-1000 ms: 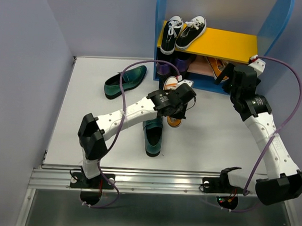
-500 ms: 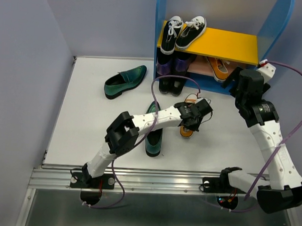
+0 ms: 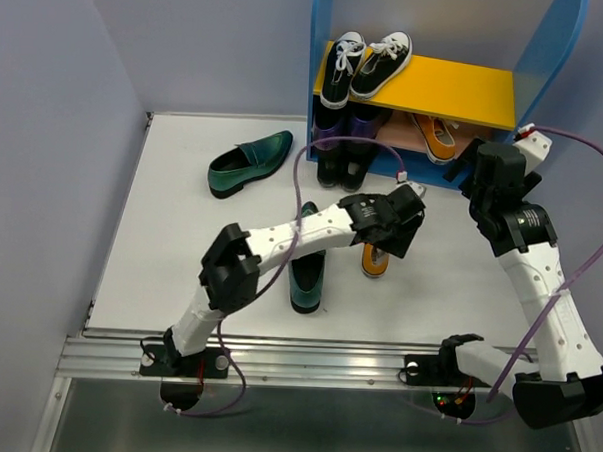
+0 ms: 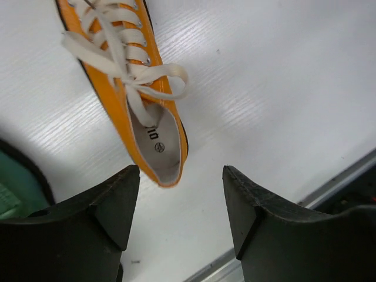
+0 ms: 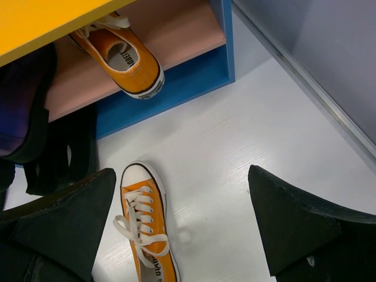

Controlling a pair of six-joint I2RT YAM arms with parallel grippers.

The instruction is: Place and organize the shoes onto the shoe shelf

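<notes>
Orange sneaker: sole down on the white table, centre frame.
Second orange sneaker: on the lower board of the shoe shelf, upper right.
Green loafer: on the table, upper left of centre.
Second green loafer: lower centre, partly under the left arm.
Left gripper: fingers apart above the loose sneaker's heel, gripping nothing.
Right gripper: fingers wide apart, empty, just before the shelf.
</notes>
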